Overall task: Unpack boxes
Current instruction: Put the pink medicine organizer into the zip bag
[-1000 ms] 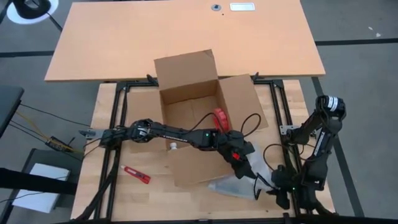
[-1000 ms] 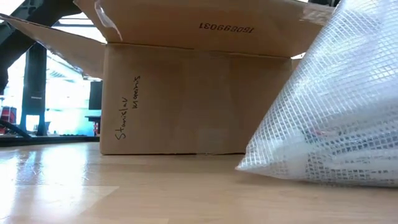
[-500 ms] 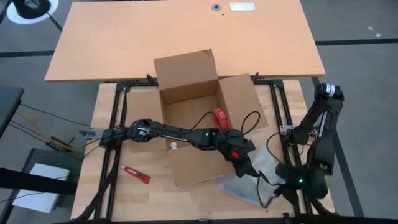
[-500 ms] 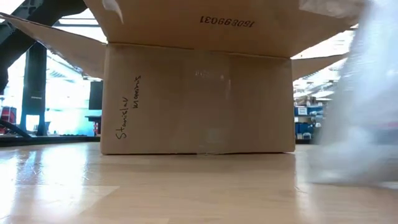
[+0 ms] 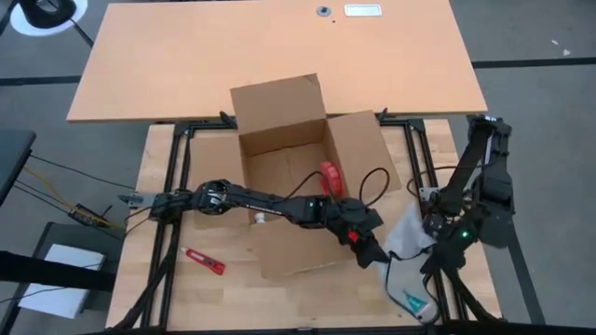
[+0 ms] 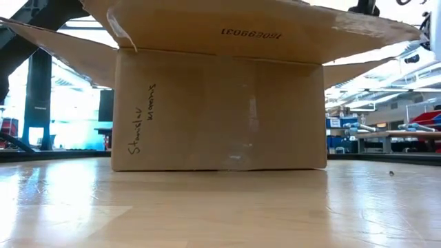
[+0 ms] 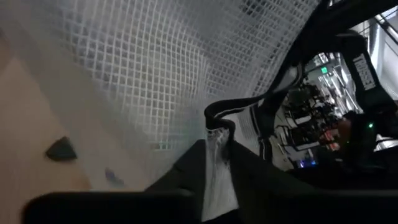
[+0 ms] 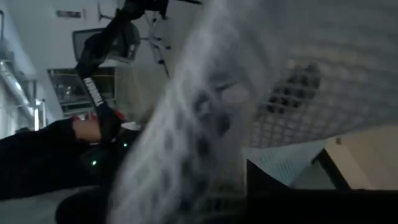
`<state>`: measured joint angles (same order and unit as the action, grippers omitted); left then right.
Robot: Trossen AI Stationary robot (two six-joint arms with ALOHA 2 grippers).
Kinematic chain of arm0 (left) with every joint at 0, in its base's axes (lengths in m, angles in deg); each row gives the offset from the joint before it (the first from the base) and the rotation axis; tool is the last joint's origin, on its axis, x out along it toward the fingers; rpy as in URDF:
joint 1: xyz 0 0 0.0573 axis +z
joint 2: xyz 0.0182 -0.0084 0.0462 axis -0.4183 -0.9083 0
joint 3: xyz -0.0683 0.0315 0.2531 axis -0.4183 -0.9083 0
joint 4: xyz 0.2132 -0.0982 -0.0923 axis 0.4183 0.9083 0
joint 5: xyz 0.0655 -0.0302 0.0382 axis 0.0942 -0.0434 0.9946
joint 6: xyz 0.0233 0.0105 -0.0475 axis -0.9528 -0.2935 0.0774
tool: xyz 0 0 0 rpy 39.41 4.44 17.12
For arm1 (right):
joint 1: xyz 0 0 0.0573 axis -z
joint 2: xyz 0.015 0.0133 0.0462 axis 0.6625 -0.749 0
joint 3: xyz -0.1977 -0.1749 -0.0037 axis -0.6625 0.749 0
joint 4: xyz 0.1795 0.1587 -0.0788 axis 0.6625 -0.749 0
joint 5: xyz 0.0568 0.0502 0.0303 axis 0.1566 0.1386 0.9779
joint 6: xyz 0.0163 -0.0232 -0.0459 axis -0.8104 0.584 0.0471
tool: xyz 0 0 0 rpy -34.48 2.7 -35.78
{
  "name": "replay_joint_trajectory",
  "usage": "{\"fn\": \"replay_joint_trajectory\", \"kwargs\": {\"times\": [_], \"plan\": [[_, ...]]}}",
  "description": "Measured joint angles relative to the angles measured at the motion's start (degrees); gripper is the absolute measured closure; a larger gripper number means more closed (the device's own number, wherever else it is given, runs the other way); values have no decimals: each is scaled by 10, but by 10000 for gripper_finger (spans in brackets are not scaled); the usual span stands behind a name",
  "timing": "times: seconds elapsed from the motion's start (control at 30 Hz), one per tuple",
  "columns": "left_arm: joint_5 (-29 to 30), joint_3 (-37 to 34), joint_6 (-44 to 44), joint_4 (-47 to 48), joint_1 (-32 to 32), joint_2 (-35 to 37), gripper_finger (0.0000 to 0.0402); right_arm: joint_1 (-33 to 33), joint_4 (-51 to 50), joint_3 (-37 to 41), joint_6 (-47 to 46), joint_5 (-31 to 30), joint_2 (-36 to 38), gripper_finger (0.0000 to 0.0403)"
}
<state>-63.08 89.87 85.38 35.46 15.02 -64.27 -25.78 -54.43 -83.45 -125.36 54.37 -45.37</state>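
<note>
Cardboard carton (image 5: 289, 154) sits open near the middle of the wooden tabletop (image 5: 233, 293), all four flaps spread. From above you look straight into it, and a red object (image 5: 330, 175) shows at its right inner edge with a black cable looping beside it. The low view gives only the carton's near wall (image 6: 217, 114), with handwriting on it and a printed number upside down on the flap above; part of a black arm shows at the upper left there.

From overhead, the left arm reaches across the carton's near flap, its left gripper (image 5: 371, 251) at the edge of a clear mesh-patterned plastic bag (image 5: 410, 233). The left wrist view shows its fingers (image 7: 186, 177) standing slightly apart with a fold of the bag (image 7: 217, 155) between them; whether they really pinch it I cannot tell. The right gripper (image 5: 436, 244) is at the bag's other side, by the tabletop's right edge. Its fingers are closed, and the bag hangs from there, so it seems to have hold of it, though the right wrist view is mostly smeared mesh (image 8: 249, 93).

A red tool (image 5: 203, 261) lies on the tabletop, left of the carton.
</note>
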Motion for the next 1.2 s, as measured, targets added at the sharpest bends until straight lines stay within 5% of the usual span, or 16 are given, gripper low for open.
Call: {"fn": "replay_joint_trajectory", "kwargs": {"times": [0.17, 0.47, 0.63, 0.77, 1.2], "plan": [[-113, -1, 59, -10, 19, 6, 261, -10, 3, 0, -26, 6, 24, 402], [-123, 63, 42, 53, 36, 58, 277, -32, 2, 0, -58, 17, 52, 403], [-143, 66, 70, -36, 45, 67, 280, -32, 6, 0, -59, 8, 62, 403], [-159, 68, 49, -10, 51, 110, 280, -31, 24, 0, -59, -22, 72, 403], [44, 68, -315, 431, 150, 221, 279, -19, 13, 0, -102, -176, 91, 403]]}}
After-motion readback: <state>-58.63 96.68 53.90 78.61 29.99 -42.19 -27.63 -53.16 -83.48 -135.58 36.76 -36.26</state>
